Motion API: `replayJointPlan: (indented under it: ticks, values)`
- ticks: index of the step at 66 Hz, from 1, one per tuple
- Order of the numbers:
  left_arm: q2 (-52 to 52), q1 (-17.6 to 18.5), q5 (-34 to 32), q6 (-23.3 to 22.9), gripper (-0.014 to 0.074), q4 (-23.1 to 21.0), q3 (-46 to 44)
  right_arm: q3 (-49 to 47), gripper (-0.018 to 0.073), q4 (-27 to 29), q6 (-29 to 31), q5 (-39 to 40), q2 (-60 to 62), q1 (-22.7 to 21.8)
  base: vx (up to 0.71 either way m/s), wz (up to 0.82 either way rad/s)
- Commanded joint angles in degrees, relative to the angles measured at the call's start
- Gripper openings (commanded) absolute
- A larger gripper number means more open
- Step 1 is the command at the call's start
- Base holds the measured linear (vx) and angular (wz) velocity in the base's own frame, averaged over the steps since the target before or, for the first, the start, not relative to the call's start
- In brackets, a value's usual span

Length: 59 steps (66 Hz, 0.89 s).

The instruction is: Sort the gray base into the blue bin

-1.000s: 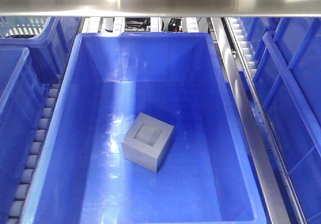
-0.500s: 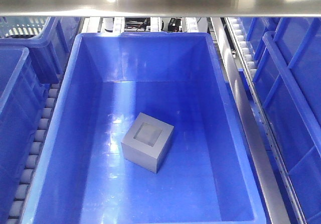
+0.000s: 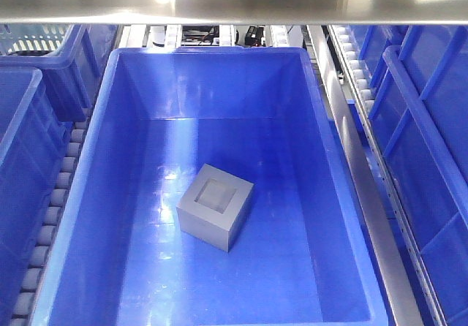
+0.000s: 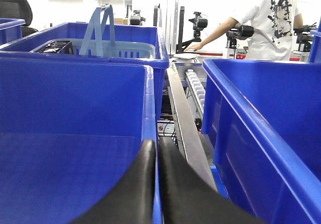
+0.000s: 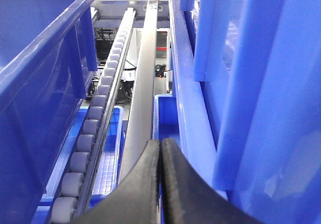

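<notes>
Gray base (image 3: 215,207) inside blue bin (image 3: 322,158).

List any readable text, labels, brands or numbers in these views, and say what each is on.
No text can be read.
White T-shirt of the person in the left wrist view: dark print on the back, too small and blurred to read.
Gray base and blue bin: no markings visible.
</notes>
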State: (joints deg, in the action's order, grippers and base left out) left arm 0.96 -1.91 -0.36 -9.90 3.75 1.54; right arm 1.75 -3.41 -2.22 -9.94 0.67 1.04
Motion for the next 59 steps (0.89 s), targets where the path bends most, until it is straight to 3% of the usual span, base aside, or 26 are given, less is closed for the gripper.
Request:
replayJointPlan:
  ticks: [1,59]
  values:
    - [0.5,0.57,-4.02,-0.64,-0.0006,-0.44,1.69,0.83,-0.0009,-0.35,0.31,4.26,0.66,-0.26,0.0,0.0]
    - [0.5,0.57,-4.02,-0.64,-0.0006,-0.44,1.64,0.83,-0.0009,-0.35,0.31,4.26,0.66,-0.26,0.0,0.0]
